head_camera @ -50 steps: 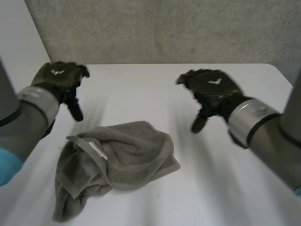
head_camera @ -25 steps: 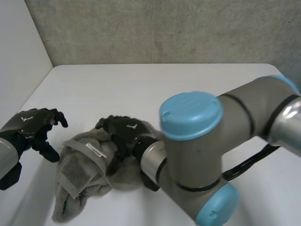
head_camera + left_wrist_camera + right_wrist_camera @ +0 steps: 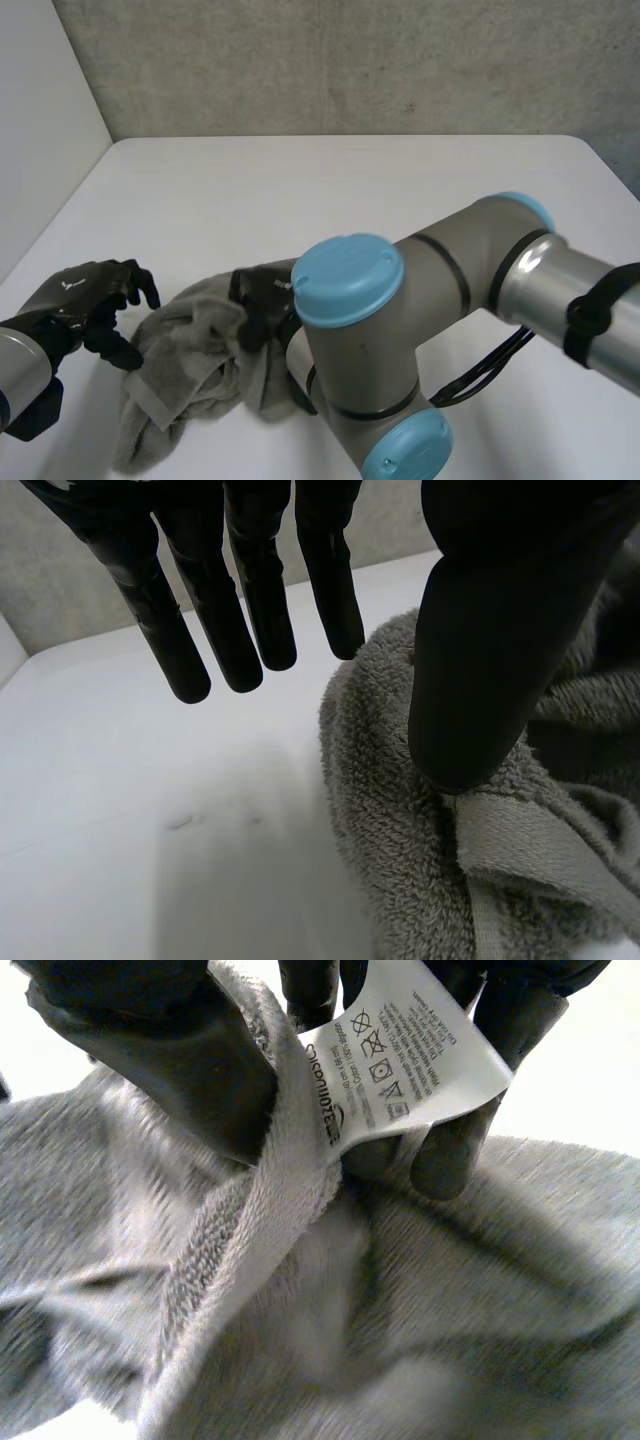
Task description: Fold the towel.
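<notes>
The left hand [image 3: 85, 305] and the right hand [image 3: 262, 292] were black, the left one with a small white mark [image 3: 68, 283]. The right arm [image 3: 470, 290] was thick and grey, with round light-blue caps [image 3: 348, 280].

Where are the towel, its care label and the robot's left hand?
towel [image 3: 190, 375]: head view, its crumpled middle.
care label [image 3: 405, 1052]: right wrist view, its printed face.
left hand [image 3: 82, 303]: head view, the back of it.

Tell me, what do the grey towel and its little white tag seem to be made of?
The towel looks like soft terry cloth, probably cotton: matte, with a fuzzy looped pile and a flat woven hem. The tag looks like thin, smooth synthetic fabric or satin ribbon, slightly glossy and printed with care symbols.
</notes>
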